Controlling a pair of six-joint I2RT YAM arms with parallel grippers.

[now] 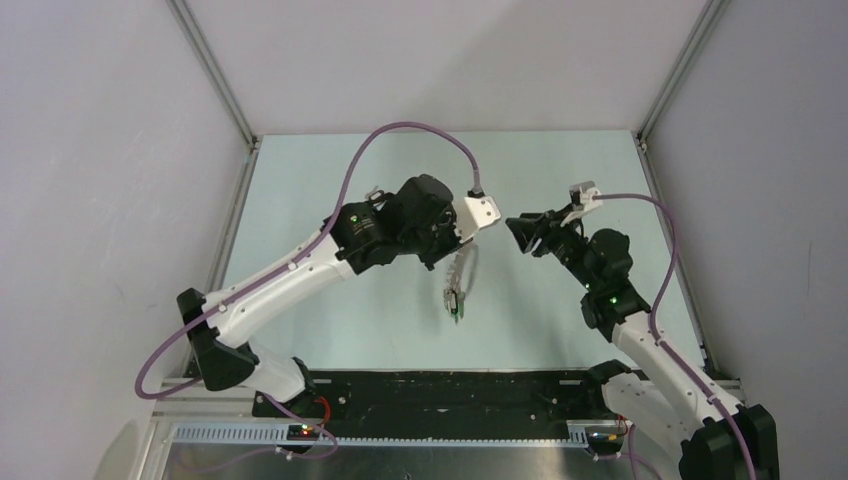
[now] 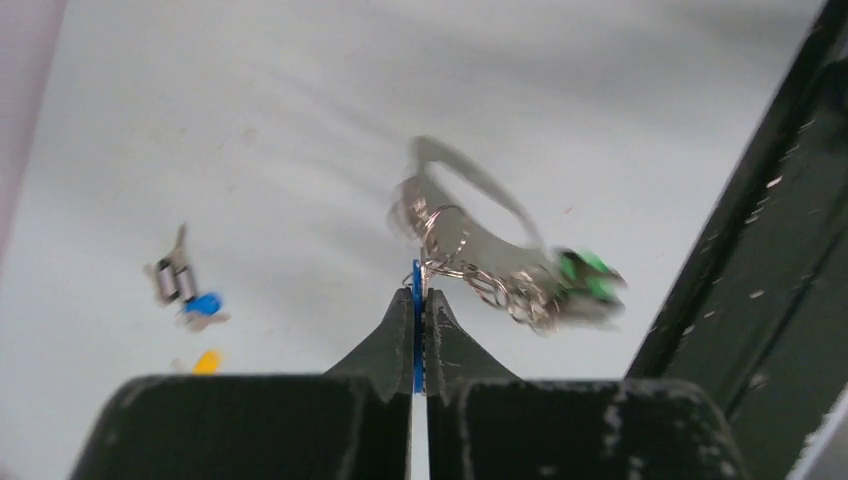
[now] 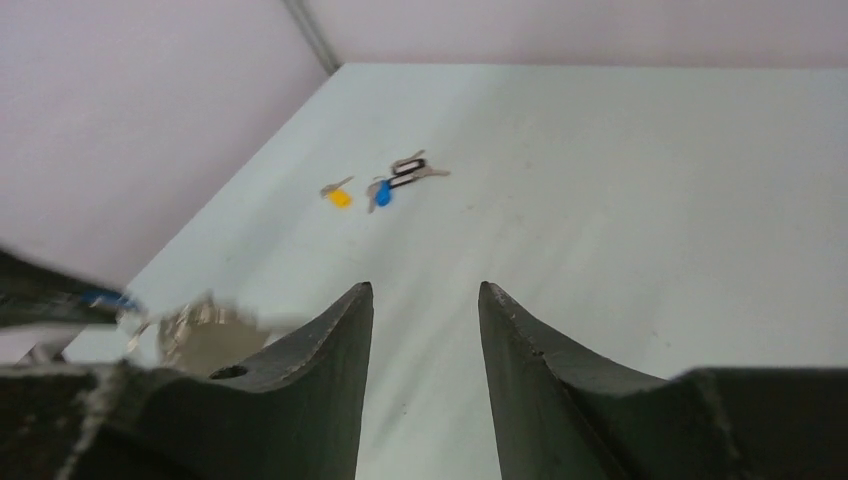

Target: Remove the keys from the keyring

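Keyring point(image 2: 470, 176) dangles from blue key point(image 2: 416, 272) clamped in left gripper point(image 2: 420, 296) above open table point(image 1: 300, 200); right gripper point(image 3: 425, 300) parted, empty.

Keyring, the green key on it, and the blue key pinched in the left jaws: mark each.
keyring point(image 2: 478, 183): left wrist view, upper band of the loop.
green key point(image 2: 585, 272): left wrist view, its blurred green head.
blue key point(image 2: 417, 272): left wrist view, edge showing above the jaws.
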